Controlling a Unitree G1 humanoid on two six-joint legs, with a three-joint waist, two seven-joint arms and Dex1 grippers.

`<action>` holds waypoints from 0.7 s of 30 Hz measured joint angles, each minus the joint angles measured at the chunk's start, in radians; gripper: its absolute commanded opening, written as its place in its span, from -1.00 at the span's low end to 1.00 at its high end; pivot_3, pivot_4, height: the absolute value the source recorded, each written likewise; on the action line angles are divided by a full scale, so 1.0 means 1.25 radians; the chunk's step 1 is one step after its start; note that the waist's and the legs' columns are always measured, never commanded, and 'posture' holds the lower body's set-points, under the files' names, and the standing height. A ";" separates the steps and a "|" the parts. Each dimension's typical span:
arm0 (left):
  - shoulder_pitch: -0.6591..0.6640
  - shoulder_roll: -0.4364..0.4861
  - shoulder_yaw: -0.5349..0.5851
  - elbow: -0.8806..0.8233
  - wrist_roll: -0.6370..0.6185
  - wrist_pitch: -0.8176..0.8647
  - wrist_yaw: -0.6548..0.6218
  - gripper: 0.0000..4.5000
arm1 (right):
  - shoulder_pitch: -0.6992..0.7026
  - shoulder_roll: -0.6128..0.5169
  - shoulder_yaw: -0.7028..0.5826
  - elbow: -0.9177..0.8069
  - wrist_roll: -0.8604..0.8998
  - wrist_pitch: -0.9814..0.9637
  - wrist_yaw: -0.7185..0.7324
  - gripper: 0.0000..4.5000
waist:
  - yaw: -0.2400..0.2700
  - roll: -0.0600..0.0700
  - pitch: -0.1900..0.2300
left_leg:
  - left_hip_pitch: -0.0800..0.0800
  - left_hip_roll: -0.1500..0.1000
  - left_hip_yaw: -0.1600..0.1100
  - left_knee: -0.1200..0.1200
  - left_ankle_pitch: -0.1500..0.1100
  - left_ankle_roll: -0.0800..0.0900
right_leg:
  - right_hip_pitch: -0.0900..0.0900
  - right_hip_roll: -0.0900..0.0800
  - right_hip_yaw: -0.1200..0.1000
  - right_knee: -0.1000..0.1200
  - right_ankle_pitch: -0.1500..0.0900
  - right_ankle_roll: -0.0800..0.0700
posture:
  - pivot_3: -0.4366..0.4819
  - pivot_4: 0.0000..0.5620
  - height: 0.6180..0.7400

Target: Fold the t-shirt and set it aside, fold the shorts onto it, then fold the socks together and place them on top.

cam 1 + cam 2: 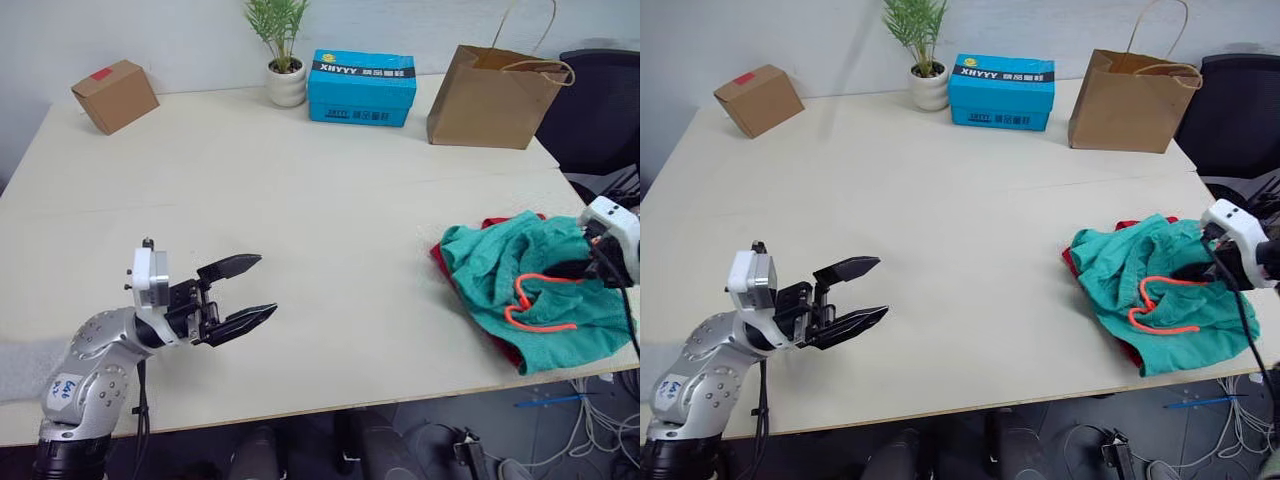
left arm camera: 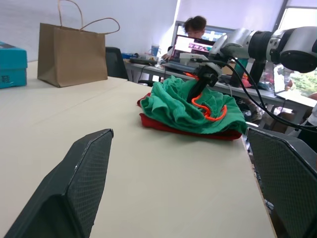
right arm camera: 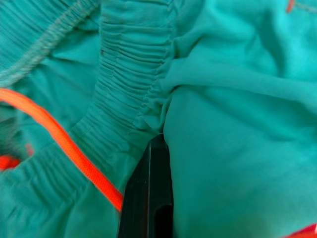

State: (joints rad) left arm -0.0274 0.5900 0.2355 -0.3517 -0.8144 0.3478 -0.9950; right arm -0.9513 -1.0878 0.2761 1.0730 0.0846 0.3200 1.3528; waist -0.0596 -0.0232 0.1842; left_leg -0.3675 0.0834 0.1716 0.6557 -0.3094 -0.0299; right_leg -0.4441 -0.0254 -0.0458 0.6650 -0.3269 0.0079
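Note:
The teal shorts [image 1: 520, 290] lie crumpled near the table's right edge, with their orange drawstring [image 1: 535, 300] looped on top. Under them the red t-shirt [image 2: 163, 124] shows only as a rim. My right gripper [image 1: 588, 265] is sunk into the shorts' far side by the waistband. In the right wrist view one black finger [image 3: 148, 198] presses against gathered teal cloth, and the gripper is shut on the shorts. My left gripper [image 1: 262, 287] hovers open and holding nothing over the table's [image 1: 300, 190] front left, far from the clothes. The socks are out of view.
Along the back of the table stand a small cardboard box [image 1: 115, 95], a potted plant [image 1: 286, 75], a blue box [image 1: 361, 88] and a brown paper bag [image 1: 490, 95]. A black chair [image 1: 600, 105] is beyond the right edge. A person [image 2: 195, 25] sits at a desk behind.

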 measured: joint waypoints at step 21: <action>-0.051 0.032 0.029 0.077 0.033 -0.028 -0.037 1.00 | 0.069 -0.170 -0.242 -0.005 0.002 -0.199 0.127 0.98 | -0.002 0.001 0.001 | 0.001 0.000 0.001 0.002 0.000 0.000 | 0.000 0.000 0.001 0.003 0.000 0.000 | -0.05 -0.47 1.00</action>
State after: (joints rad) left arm -0.0909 0.6298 0.2712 -0.2558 -0.7736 0.3122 -1.0412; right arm -0.8655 -1.3008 -0.0263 1.0663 0.0873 0.0711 1.5118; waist -0.0618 -0.0215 0.1851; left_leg -0.3658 0.0832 0.1727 0.6583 -0.3098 -0.0298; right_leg -0.4438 -0.0253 -0.0444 0.6693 -0.3269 0.0080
